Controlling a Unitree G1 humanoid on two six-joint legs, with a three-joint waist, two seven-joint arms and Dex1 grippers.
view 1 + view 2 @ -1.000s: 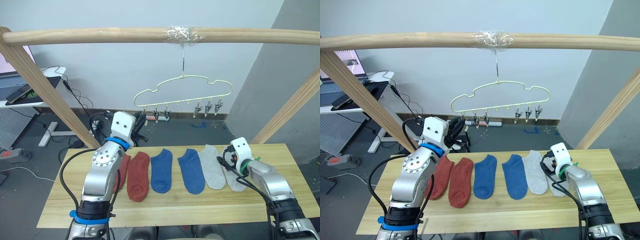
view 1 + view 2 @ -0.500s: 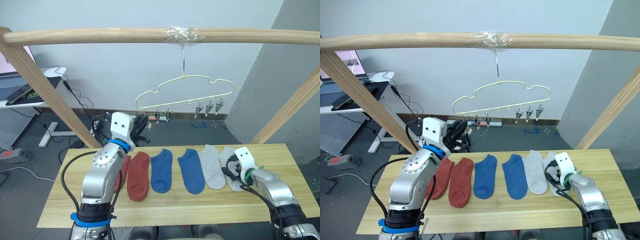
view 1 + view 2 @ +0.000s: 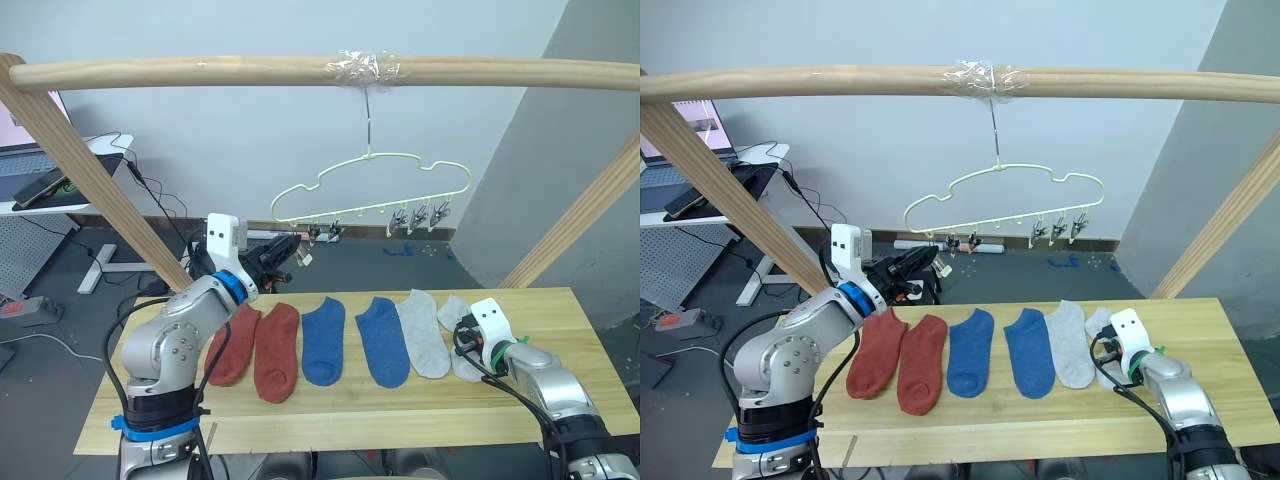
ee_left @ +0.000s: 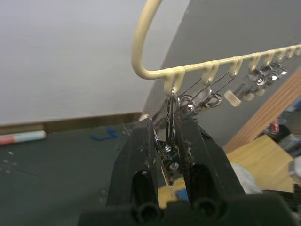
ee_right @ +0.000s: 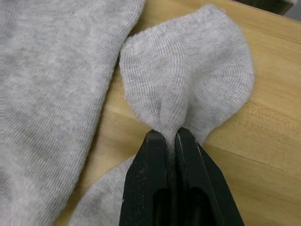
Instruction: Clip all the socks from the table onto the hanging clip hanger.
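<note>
**Both end effectors clamped: clip on the left, grey sock on the right**

The left end effector [image 4: 170,141] was closed on the leftmost metal clip [image 4: 169,117] of the clip hanger [image 3: 370,185], which hung from the wooden pole [image 3: 200,72]. On the counter [image 3: 330,410] lay rust-red socks [image 3: 277,350], blue socks [image 3: 324,340] and grey socks [image 3: 423,332]. At the right, the right end effector [image 5: 170,141] pinched a fold of the outermost grey sock [image 5: 197,75].

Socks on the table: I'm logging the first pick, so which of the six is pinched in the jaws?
The outer light grey sock at the row's right end; the right gripper bunches its fabric into a fold, while the other five lie flat.
</note>
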